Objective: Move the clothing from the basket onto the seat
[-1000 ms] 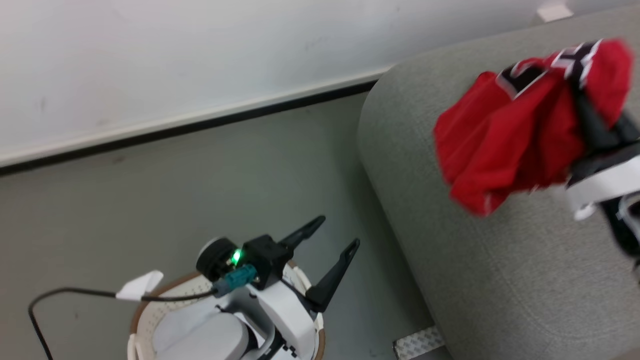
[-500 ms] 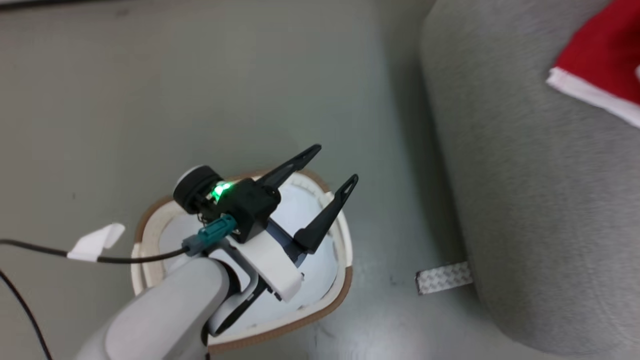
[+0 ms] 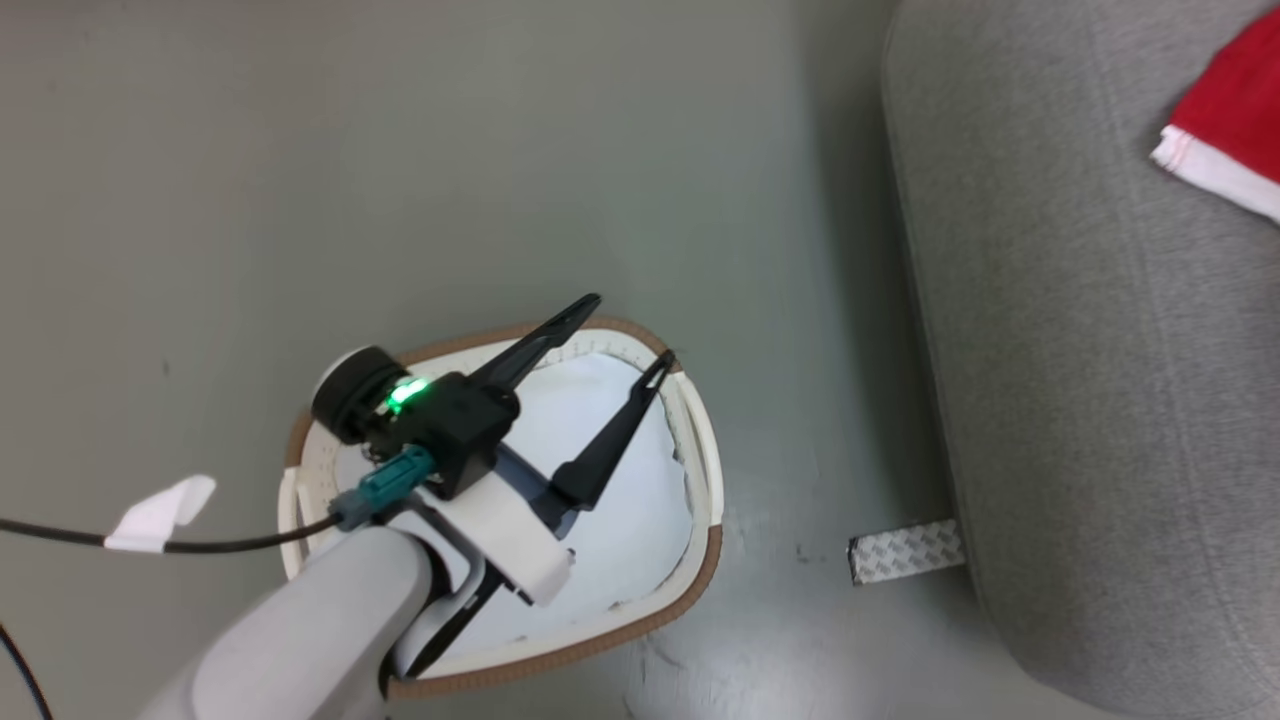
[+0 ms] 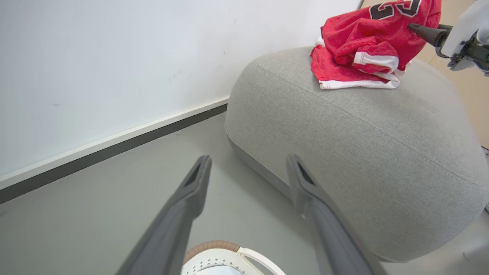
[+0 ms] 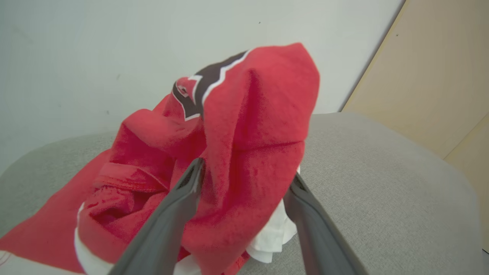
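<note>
The red-and-white clothing [image 4: 359,49] lies bunched on top of the grey seat [image 4: 344,152]; its white-trimmed edge [image 3: 1225,150] shows at the head view's top right. My right gripper [image 5: 244,175] is open at the heap, its fingers [image 5: 191,183] wide apart on either side of a raised red fold. The white basket [image 3: 700,560] with its brown rim stands on the floor left of the seat. Its inside looks white, with no red cloth showing. My left gripper [image 3: 628,332] hangs open over the basket, holding nothing, its fingertips [image 4: 202,164] near the far rim.
A grey floor [image 3: 400,150] runs between the basket and the seat. A patterned tape strip [image 3: 905,550] lies at the seat's foot. A black cable with a white tag [image 3: 160,510] trails left of the basket. A white wall with dark baseboard [image 4: 114,147] stands behind.
The head camera has tilted down toward the basket. A second ago my right gripper held the red garment above the seat; now the garment rests on the seat and that gripper is open.
</note>
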Controlling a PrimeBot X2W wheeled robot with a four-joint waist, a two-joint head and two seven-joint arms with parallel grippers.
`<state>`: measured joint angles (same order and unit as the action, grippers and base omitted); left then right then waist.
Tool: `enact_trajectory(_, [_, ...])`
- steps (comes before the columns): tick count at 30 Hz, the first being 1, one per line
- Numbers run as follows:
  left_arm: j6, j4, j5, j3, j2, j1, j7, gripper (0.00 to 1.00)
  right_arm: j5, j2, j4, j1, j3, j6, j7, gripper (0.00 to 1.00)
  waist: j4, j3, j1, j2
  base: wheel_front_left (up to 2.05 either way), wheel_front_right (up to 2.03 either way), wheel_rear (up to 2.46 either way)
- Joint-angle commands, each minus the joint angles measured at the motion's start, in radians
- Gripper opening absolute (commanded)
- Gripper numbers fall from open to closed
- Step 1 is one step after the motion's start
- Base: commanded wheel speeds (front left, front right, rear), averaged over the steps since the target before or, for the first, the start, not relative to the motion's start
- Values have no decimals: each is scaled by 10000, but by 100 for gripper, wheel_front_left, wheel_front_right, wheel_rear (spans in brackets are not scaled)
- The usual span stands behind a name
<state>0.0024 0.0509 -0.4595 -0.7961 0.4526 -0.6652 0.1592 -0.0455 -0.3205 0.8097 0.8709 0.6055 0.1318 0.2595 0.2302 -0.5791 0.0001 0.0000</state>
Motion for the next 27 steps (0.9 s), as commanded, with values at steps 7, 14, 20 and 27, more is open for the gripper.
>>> enact_trajectory(7, [455, 671, -371, 352, 76, 847, 578, 100, 421, 1114, -2390, -1780, -601, -22, 58, 100, 253, 1346, -1, 0, 0, 0, 0])
enact_trajectory(14, [969, 1534, -754, 848, -216, 1966, 988, 100, 750, 1612, -4911, -3993, -1425, -22, 58, 100, 58, 2990, -1, 0, 0, 0, 0])
enact_trajectory(20, [1472, 1661, -782, 1943, -627, 3327, 1051, 100, 1023, 2186, -6448, -6028, -2543, -22, 43, 100, -359, 4371, -1, 0, 0, 0, 0])
enact_trajectory(27, [1499, 1488, -267, 3320, -1030, 5170, 1051, 100, 1488, 2596, -6875, -7869, -3955, -23, 44, 100, -908, 5394, -1, 0, 0, 0, 0])
